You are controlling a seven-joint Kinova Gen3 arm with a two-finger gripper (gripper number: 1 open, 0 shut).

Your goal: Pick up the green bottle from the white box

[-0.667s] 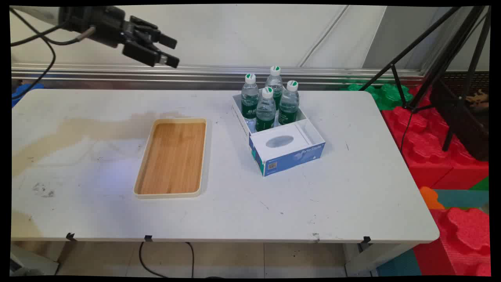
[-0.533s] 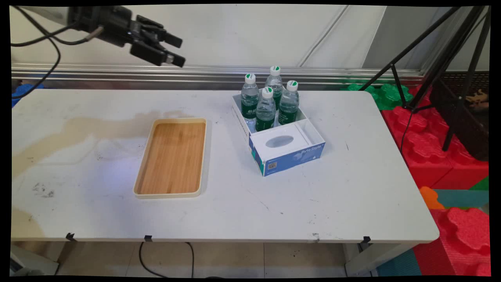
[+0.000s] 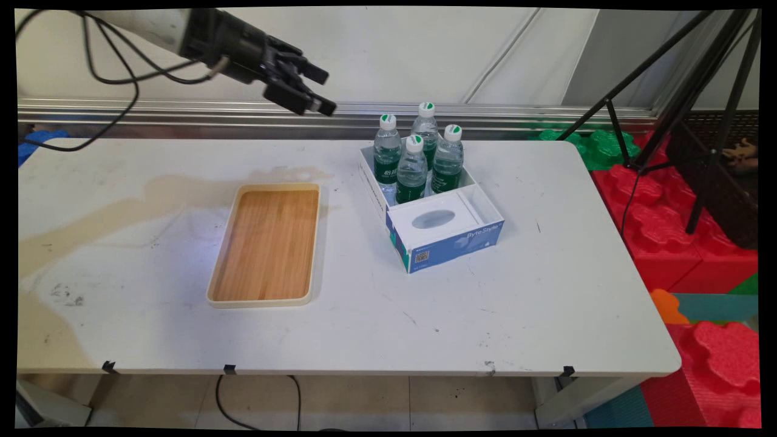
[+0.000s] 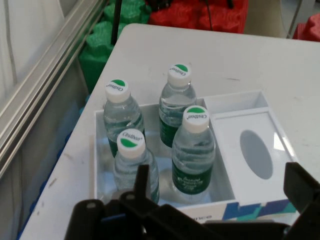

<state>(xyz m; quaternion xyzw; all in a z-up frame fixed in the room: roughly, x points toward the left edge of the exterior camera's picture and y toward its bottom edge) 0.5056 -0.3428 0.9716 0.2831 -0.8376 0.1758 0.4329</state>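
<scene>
Black tool (image 3: 318, 91) spread open, empty, above clear plastic bottles (image 4: 192, 150) in cardboard box (image 3: 449, 240)

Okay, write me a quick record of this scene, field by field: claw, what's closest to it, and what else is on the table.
claw: open, empty, raised above the table's far side, left of the bottles
nearest things: four water bottles with green labels, upright in the white box
beside bottles: tissue box, in the same white box
left of box: wooden tray, nothing on it
surface: white table, stained at left
</scene>
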